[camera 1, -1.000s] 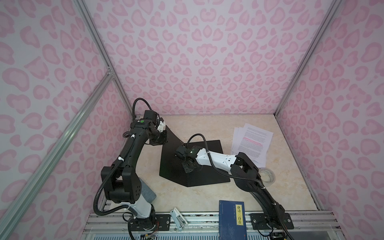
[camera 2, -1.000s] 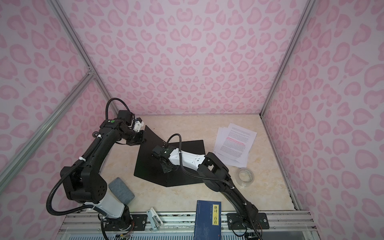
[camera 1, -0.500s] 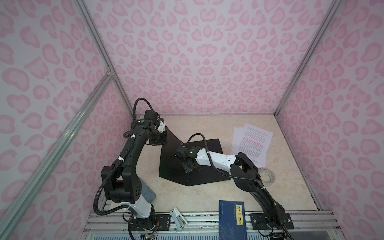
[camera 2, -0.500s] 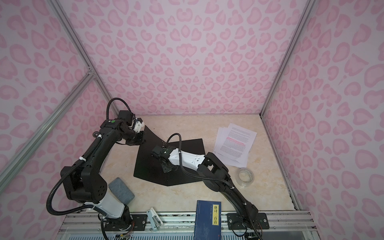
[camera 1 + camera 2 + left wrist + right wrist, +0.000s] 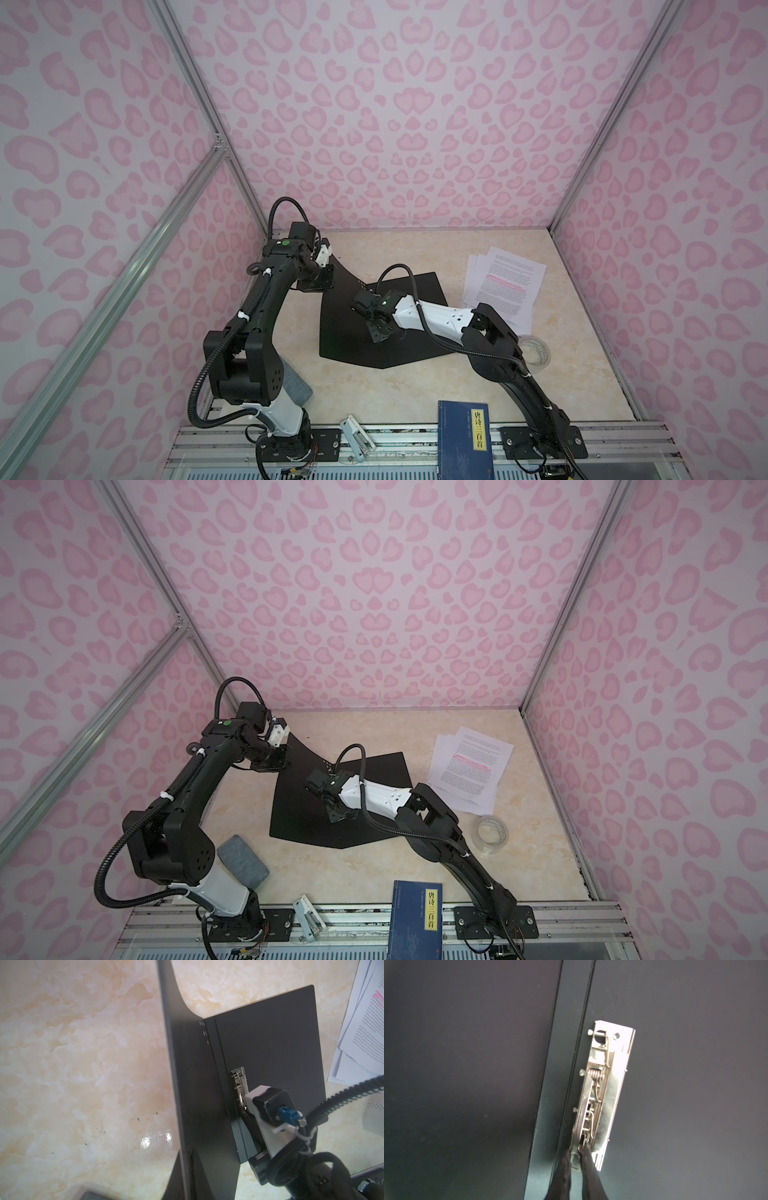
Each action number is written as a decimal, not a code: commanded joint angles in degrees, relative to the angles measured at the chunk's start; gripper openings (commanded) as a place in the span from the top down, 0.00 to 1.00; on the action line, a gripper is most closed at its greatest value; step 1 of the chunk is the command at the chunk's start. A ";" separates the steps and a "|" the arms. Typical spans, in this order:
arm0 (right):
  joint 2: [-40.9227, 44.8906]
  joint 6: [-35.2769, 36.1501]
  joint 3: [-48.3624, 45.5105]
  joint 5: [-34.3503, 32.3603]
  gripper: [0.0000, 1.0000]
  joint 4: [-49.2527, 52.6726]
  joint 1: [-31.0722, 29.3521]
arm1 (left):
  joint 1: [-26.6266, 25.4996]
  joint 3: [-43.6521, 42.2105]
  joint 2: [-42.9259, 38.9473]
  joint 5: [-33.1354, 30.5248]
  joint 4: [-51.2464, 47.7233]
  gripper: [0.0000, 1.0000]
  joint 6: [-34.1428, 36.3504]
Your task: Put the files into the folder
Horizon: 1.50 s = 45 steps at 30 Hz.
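Table [image 5: 395, 395] marble-look. Folder [image 5: 345, 345] at centre, open, black inside up, left cover lifted and curled. Files [image 5: 505, 286] flat at folder's 2 o'clock, apart from it. Left gripper [image 5: 324, 284] clamped on lifted cover's 10 o'clock corner. Right gripper [image 5: 575, 1150] fingers nearly together, seemingly pinching end of metal clip [image 5: 604, 1088] at spine.

The walls [image 5: 415, 124] are pale lilac-white, scattered with pink heart-shaped blotches like leopard spots. The tabletop [image 5: 395, 395] is glossy cream with tan marble veining. The folder [image 5: 345, 340] shows matt black inside, its spine clip [image 5: 604, 1088] bright silver. Far right, the files [image 5: 505, 286] are white with fine black print and pink-highlighted lines. At the near edge the book [image 5: 461, 440] is dark blue with a yellow strip; near left, a pad [image 5: 243, 860] is grey.
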<state>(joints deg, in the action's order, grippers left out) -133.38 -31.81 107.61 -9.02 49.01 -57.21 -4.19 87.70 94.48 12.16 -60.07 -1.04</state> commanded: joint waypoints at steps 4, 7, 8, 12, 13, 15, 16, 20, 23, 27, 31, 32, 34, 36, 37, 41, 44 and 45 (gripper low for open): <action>-0.59 0.46 -1.97 -3.88 0.90 5.83 0.89 | 0.14 -0.07 0.31 -3.11 -4.17 0.97 3.41; -0.05 0.66 -1.91 -4.08 0.90 5.79 0.93 | 0.12 -0.07 0.42 -3.12 -4.35 0.97 3.58; 0.25 0.81 -1.80 -4.00 0.90 5.74 0.97 | 0.10 -0.15 0.45 -3.06 -4.35 0.97 3.59; 0.67 1.61 -0.30 -3.73 0.90 6.32 0.85 | 0.12 -0.16 0.57 -2.93 -4.44 0.97 3.67; 0.74 1.94 0.32 -3.73 0.90 6.51 0.76 | 0.14 -0.16 0.62 -2.93 -4.44 0.97 3.67; 0.73 2.18 1.44 -3.99 0.90 7.00 0.58 | 0.07 -0.16 0.79 -2.71 -4.44 0.97 3.59; 0.75 2.27 2.05 -4.13 0.90 7.35 0.49 | 0.13 -0.16 0.81 -2.57 -4.44 0.97 3.59; 0.84 2.76 3.61 -4.48 0.89 8.10 0.34 | 0.08 -0.05 0.96 -2.25 -4.51 0.97 3.50; 0.62 3.28 4.89 -4.61 0.89 8.68 0.34 | 0.05 0.27 1.23 -2.06 -4.61 0.97 3.50; 0.16 3.79 6.72 -4.69 0.88 9.46 0.21 | 0.05 0.45 1.34 -1.79 -4.69 0.97 3.46; 0.56 4.50 8.30 -4.89 0.87 9.61 -0.05 | 0.05 0.54 1.49 -1.62 -4.57 0.97 3.35; 0.57 4.75 8.85 -4.73 0.87 9.53 -0.11 | 0.05 0.63 1.50 -1.46 -4.53 0.97 3.25; 0.65 5.11 9.99 -4.53 0.86 9.61 -0.08 | 0.05 0.85 1.75 -1.27 -4.44 0.97 3.07; 0.75 5.36 11.04 -4.46 0.85 9.70 -0.15 | 0.05 1.14 2.02 -1.08 -4.44 0.97 2.88; 0.76 5.72 11.63 -4.38 0.85 9.70 -0.03 | 0.05 1.32 2.18 -1.12 -4.44 0.97 2.72; 0.71 6.63 13.86 -3.93 0.84 9.45 0.47 | 0.10 1.94 2.71 -0.83 -3.94 0.97 1.60; 1.84 7.03 14.17 -5.75 0.84 9.43 1.12 | 0.10 2.21 3.14 -0.78 -3.15 0.97 0.91; 1.98 7.10 13.49 -6.97 0.84 9.28 1.29 | 0.14 2.29 3.38 -0.82 -2.92 0.97 0.78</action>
<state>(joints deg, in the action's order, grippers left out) -132.11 -25.67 121.60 -13.39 57.71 -56.40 -4.16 89.52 97.17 13.65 -62.19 -0.27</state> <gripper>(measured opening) 0.166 0.071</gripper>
